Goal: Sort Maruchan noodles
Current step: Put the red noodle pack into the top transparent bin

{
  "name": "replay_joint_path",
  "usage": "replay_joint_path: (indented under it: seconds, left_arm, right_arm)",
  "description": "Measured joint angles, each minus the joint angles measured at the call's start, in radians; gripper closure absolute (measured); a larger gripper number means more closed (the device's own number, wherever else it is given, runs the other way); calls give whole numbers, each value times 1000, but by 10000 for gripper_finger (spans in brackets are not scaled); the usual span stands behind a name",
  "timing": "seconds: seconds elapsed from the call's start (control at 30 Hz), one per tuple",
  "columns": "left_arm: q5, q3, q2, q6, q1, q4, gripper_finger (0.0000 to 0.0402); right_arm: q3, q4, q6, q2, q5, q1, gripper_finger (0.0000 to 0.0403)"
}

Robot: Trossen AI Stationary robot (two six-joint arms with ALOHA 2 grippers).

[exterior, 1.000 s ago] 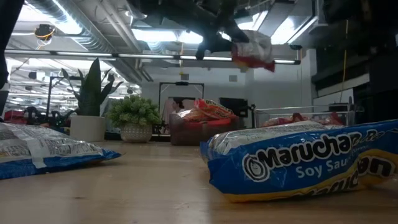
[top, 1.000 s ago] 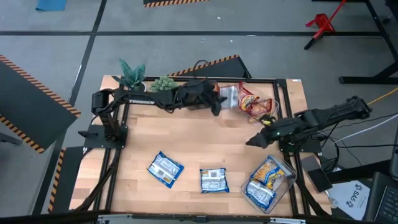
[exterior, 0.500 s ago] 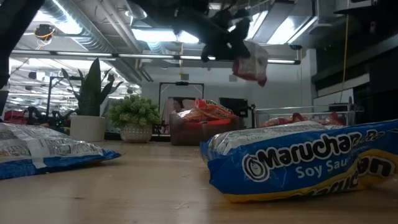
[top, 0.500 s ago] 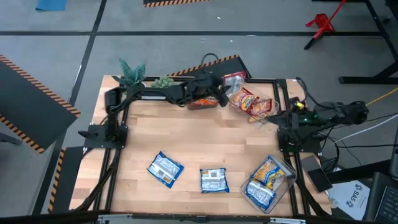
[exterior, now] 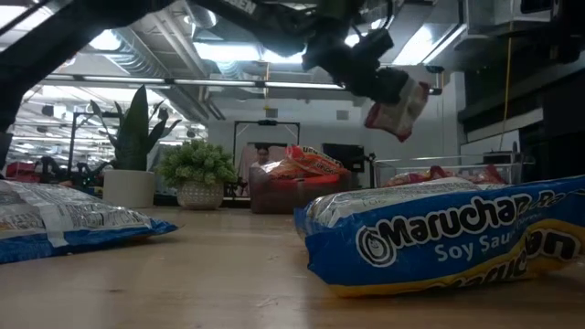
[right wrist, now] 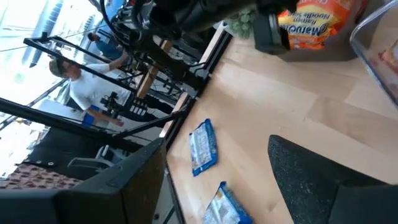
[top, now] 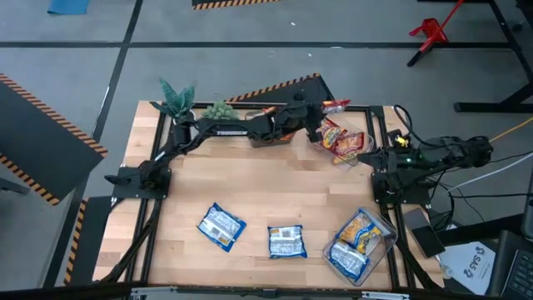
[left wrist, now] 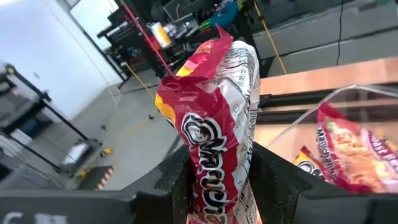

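Red packet aloft at counter's far edge

Red-and-white noodle packet (left wrist: 214, 124) pinched in left claw (top: 319, 117), hanging well above the wooden counter (top: 258, 192), long axis running out from the fingers, tilted downward in the low view. Just beside and below: clear bin (top: 371, 133) of red-brown packets (top: 343, 142), near the far edge. Open boards nearer, then two blue packets (top: 221, 226) well apart. Right claw (top: 385, 158) parked partly open, empty, at the right edge.

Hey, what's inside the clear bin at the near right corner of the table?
The clear bin holds Maruchan packets: an orange packet lies on top and a blue-and-white packet shows beside it. Anything beneath those two is covered, so a full count is not possible.
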Motion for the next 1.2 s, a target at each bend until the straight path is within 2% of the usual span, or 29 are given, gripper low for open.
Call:
replay_joint_path:
  seconds: [0.23, 0.7, 1.03, 1.2]
  left_arm:
    - [-13, 27, 78, 224, -51, 12, 265]
    - [-67, 28, 166, 510, -111, 82, 265]
    - [-97, 26, 183, 528, -115, 120, 263]
    - [-61, 27, 182, 527, -115, 127, 251]
  right_arm:
    - [0, 0, -20, 0, 18, 0, 134]
    - [0, -37, -19, 1, 69, 0, 134]
    - [0, -39, -19, 0, 70, 0, 134]
    - [0, -39, -19, 0, 70, 0, 134]
